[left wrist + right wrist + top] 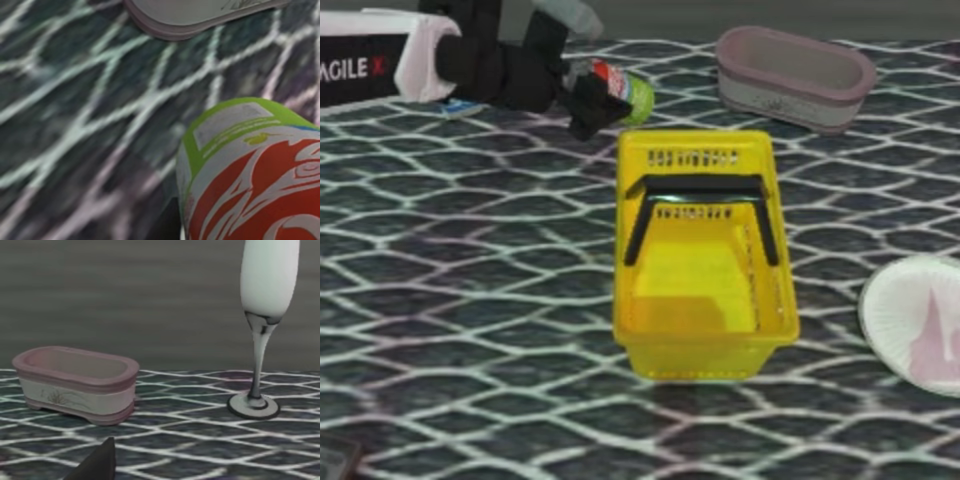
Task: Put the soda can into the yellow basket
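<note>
The soda can (623, 92) has a red upper band and a lime-green lower part. It lies sideways in my left gripper (592, 102), which is shut on it just beyond the far left corner of the yellow basket (760, 180). Up close in the left wrist view, the soda can (250, 170) fills the near corner, with patterned table beneath it. The basket stands open at the table's middle, its black handles (700, 190) folded across the far half. My right arm does not show in the top view. Its wrist view shows only one dark finger (102, 460).
An oval grey-pink tub (795, 75) stands at the back right, close behind the basket. A white stemmed glass (260, 315) stands upright near it. A white round object (920, 320) sits at the right edge. A blue item (455, 108) lies under my left arm.
</note>
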Controlling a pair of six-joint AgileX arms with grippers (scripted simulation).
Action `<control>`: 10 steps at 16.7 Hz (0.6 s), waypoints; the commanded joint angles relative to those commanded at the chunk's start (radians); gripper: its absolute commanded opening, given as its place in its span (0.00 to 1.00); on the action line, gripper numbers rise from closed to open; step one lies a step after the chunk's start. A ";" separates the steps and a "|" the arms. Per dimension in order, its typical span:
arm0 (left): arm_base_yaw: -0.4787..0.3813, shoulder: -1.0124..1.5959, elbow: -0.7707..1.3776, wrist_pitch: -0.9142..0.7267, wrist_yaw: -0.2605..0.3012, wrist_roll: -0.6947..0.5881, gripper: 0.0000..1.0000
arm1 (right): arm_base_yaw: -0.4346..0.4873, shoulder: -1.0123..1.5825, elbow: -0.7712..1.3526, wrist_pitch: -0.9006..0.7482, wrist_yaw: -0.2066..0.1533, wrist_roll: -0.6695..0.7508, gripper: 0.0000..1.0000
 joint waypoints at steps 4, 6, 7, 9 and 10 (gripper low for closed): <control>-0.024 -0.052 -0.121 0.412 0.266 -0.129 0.00 | 0.000 0.000 0.000 0.000 0.000 0.000 1.00; -0.034 -0.082 -0.176 0.588 0.383 -0.185 0.00 | 0.000 0.000 0.000 0.000 0.000 0.000 1.00; -0.038 -0.096 -0.201 0.662 0.436 -0.210 0.00 | 0.000 0.000 0.000 0.000 0.000 0.000 1.00; -0.046 -0.124 -0.241 0.779 0.524 -0.250 0.00 | 0.000 0.000 0.000 0.000 0.000 0.000 1.00; -0.049 -0.136 -0.257 0.821 0.558 -0.265 0.00 | 0.000 0.000 0.000 0.000 0.000 0.000 1.00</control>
